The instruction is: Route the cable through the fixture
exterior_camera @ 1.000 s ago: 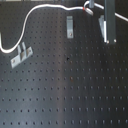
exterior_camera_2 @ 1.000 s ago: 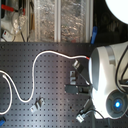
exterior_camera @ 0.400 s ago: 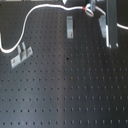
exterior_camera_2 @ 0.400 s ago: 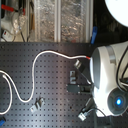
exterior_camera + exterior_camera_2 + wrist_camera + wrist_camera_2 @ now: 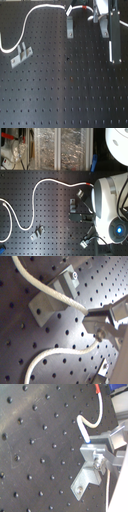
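The white cable [image 5: 30,22] runs from the first exterior view's left edge up and across the black board to my gripper [image 5: 96,19]. Its red band [image 5: 84,8] sits just beside the gripper. The gripper is shut on the cable near that end. The silver-grey fixture [image 5: 70,27] stands upright just to the first exterior view's left of the gripper, below the cable. In the first wrist view the cable [image 5: 55,291] lies across the fixture [image 5: 47,303] and ends at the fingers [image 5: 97,316]. The second wrist view shows the red band [image 5: 96,390] and the fixture [image 5: 86,481].
A flat slanted plate with two posts [image 5: 21,55] lies at the first exterior view's left, near the cable's loop; it also shows in the second exterior view [image 5: 37,233]. The arm's white body [image 5: 110,208] fills the second exterior view's right. Clear bins [image 5: 60,148] stand behind the board.
The gripper with the cable end has shifted slightly lower in the first exterior view, closer to the fixture. The rest of the cable has barely moved.
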